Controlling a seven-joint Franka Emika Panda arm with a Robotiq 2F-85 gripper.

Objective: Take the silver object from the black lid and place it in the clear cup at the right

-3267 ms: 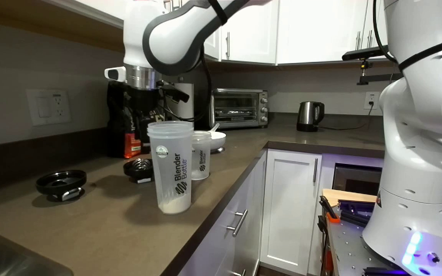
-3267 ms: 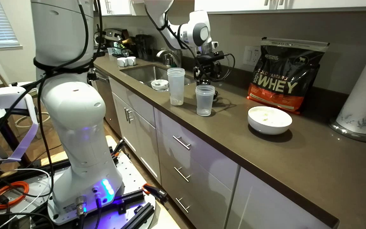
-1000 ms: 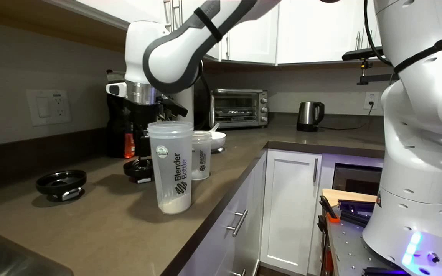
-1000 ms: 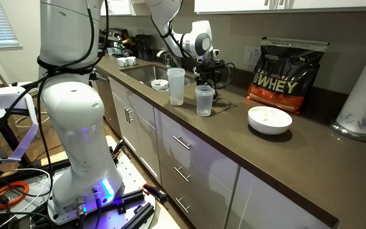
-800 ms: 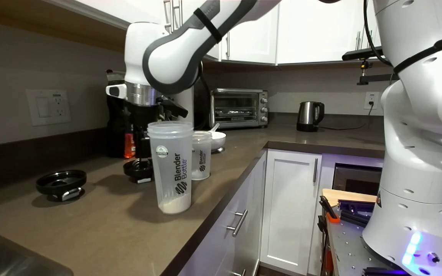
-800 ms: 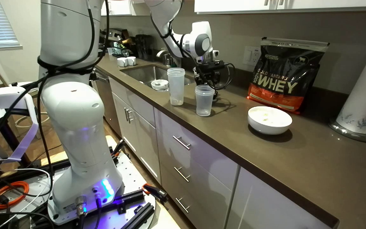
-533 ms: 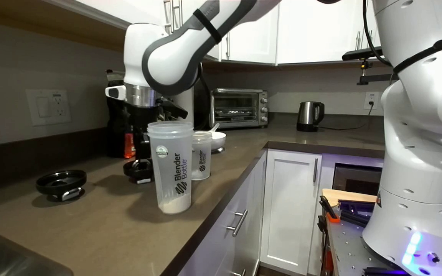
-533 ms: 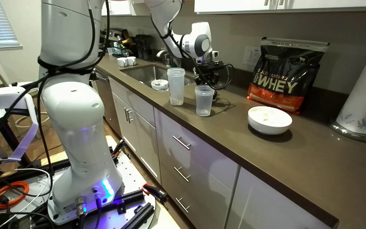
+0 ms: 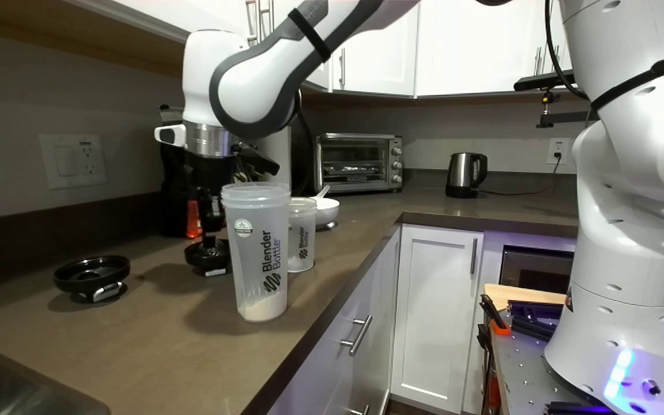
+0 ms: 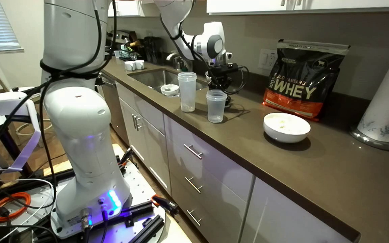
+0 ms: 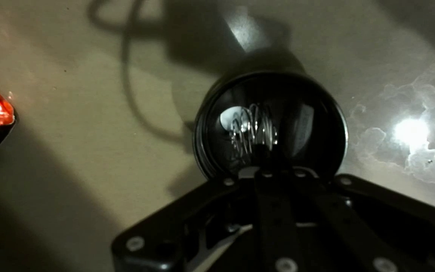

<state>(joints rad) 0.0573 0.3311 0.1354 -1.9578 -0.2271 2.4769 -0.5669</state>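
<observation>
The silver object (image 11: pixel 253 122) is a wire ball inside the black lid (image 11: pixel 317 109). My gripper (image 11: pixel 268 148) points down into that lid, its tips closed together at the ball's near edge with wire between them. In an exterior view the fingers reach the lid (image 9: pixel 207 265), and the silver object (image 9: pixel 215 248) still shows inside the rim. The clear cup (image 10: pixel 216 106) is the smaller translucent one, upright right beside my gripper, whose tips it hides there. Elsewhere this clear cup (image 9: pixel 303 248) is partly behind the bigger one.
A tall cup with dark lettering (image 9: pixel 260 259) holds some pale powder and stands near the counter edge. A second black lid (image 9: pixel 93 279) lies to its left. The whey bag (image 10: pixel 304 81), a white bowl (image 10: pixel 286 130) and the sink (image 10: pixel 157 77) are also around.
My gripper has come down to the lid and its jaws have closed. Over the last half second the arm has risen slightly. The clear cup has shifted a little.
</observation>
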